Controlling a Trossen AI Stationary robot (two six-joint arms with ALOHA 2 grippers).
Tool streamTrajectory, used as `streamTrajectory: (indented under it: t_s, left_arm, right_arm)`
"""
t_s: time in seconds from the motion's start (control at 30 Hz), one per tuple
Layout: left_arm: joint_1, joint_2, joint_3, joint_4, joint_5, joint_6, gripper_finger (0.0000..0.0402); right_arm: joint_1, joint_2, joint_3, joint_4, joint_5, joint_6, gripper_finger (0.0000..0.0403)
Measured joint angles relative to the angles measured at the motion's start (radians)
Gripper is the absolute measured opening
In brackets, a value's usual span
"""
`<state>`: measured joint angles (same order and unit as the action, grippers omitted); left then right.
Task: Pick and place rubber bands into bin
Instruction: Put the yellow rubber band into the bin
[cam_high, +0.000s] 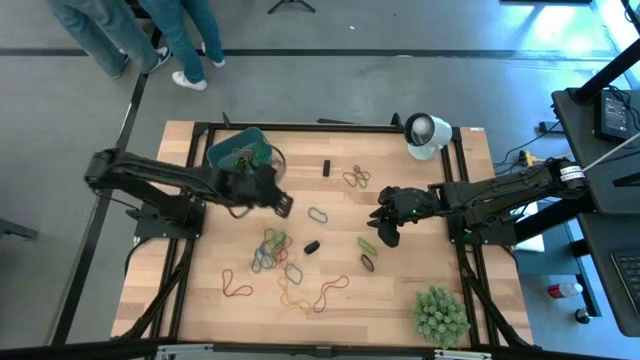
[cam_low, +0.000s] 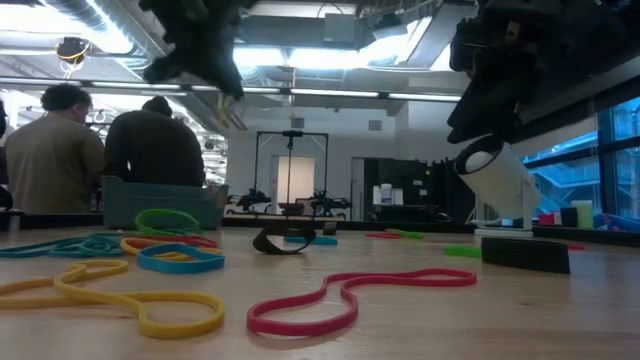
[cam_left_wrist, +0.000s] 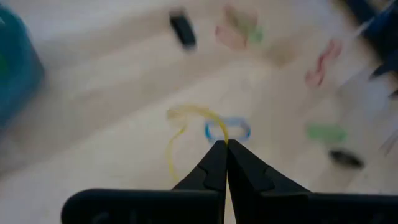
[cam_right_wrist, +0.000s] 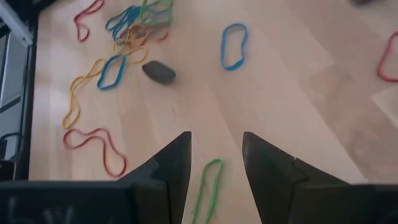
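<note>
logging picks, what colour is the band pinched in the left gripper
Yellow: the rubber band hangs from the shut left gripper, best in the left wrist view.

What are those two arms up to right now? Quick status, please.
Left tool shut on a yellow rubber band, raised beside the bin. Right tool open above a green band. Nothing in the way.

on my screen the desk (cam_high: 400, 300) is pale wood grain. the bin (cam_high: 232, 150) at upper left is teal. i count rubber bands (cam_high: 272, 250) in blue, yellow, red, green and orange. lower right, a spiky ball (cam_high: 440, 314) is green.
</note>
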<state>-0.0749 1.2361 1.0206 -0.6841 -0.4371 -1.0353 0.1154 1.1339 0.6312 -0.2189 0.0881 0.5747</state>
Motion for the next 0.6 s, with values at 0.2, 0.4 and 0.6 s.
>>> streamTrajectory:
  t_s: [0.2,0.4,0.6]
  left_arm:
    - [0.086,-0.156,0.0,-0.002,-0.072,0.159,0.0002]
    - [0.286,-0.242,0.001,-0.073,-0.034,0.338,0.0002]
    - [0.549,-0.22,0.002,-0.16,0.162,0.543,0.0002]
  right_arm:
    - [-0.002,0.0,0.0,0.035,0.066,0.026,0.0147]
    - [-0.009,0.0,0.0,0.081,0.158,0.09,0.0147]
    - [-0.055,0.0,0.0,0.121,0.184,0.157,0.0147]
